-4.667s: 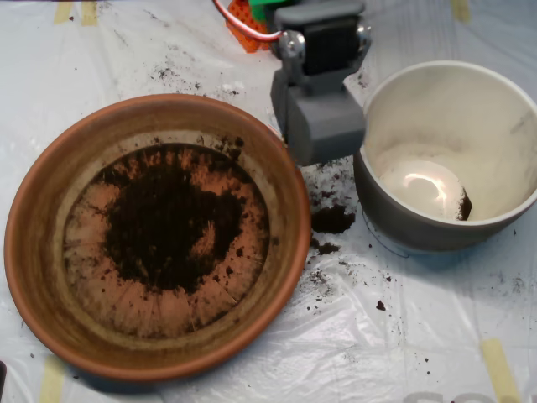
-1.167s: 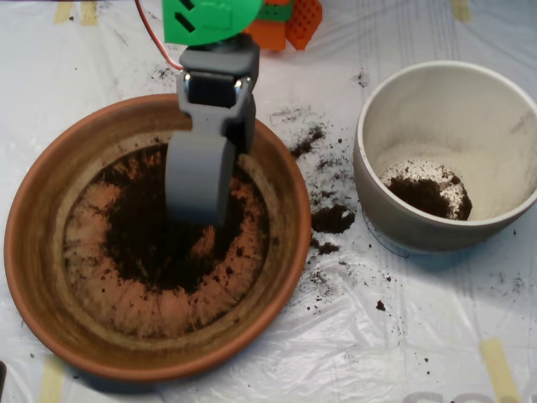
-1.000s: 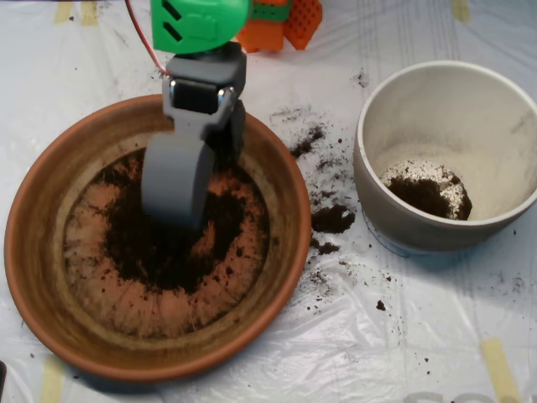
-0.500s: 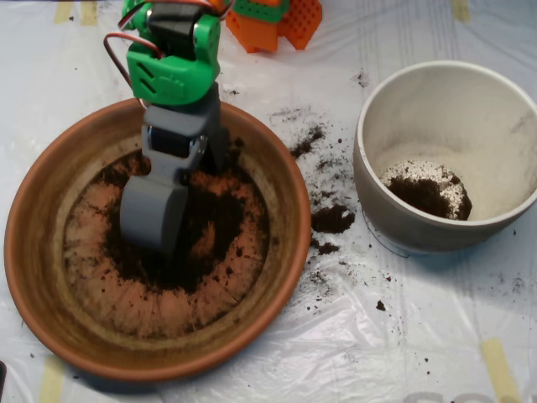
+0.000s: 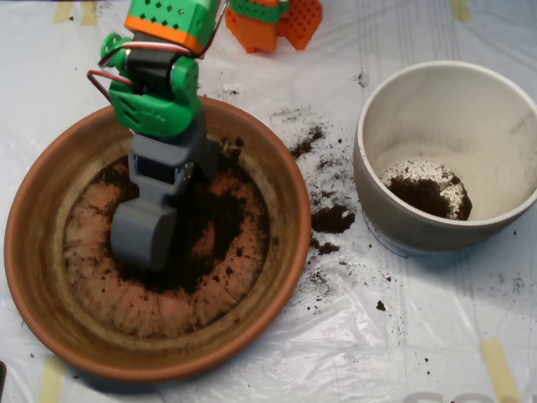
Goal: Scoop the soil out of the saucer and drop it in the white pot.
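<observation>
Down in the saucer [image 5: 50,277] sits the grey scoop [image 5: 144,238], its fingers pressed tip-first into the left part of the soil [image 5: 205,227]. Whether those fingers are parted or closed cannot be told from above, nor whether any soil is inside them. The dark crumbly soil spreads from just beside the fingers to their right, across the middle of the dish, with bare orange clay ringing it below and to the left. Well to the right of the fingers, apart from the saucer, stands the white pot [image 5: 495,134]; a small dark heap of soil lies at its bottom, edged with pale specks. Between the two containers, right of the fingers, spilled crumbs and one clump [image 5: 332,220] lie on the plastic-covered counter [image 5: 403,336].

Counted: one saucer, one white pot, one scoop, and two bodies of soil in containers besides the scattered spill. Above the fingers rise the arm's green joint [image 5: 155,92] and orange parts [image 5: 273,21].

Compared with half a second ago, the scoop has moved a little lower and further left in the saucer, and the green joint has followed it down. Nearly five seconds ago it hung beside the pot's rim, and the pot's floor showed almost no soil; the heap now there has not changed over the last second.
</observation>
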You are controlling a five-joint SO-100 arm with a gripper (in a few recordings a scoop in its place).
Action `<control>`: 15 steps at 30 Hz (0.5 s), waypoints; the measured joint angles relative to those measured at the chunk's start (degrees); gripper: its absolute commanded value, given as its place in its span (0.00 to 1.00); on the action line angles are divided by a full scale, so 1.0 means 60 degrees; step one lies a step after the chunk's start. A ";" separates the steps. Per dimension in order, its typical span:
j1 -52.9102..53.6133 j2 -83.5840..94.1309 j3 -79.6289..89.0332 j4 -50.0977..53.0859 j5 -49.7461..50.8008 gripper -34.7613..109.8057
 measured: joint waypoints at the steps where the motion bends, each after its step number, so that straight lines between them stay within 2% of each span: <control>1: 0.0000 -0.0176 -0.0117 0.0132 -0.0029 0.56; 9: 0.0015 -0.1436 -0.1611 0.1011 0.0029 0.49; 14: 0.0000 -0.1597 -0.2183 0.0688 -0.0044 0.34; 15: 0.0000 -0.1597 -0.2256 0.0601 -0.0015 0.34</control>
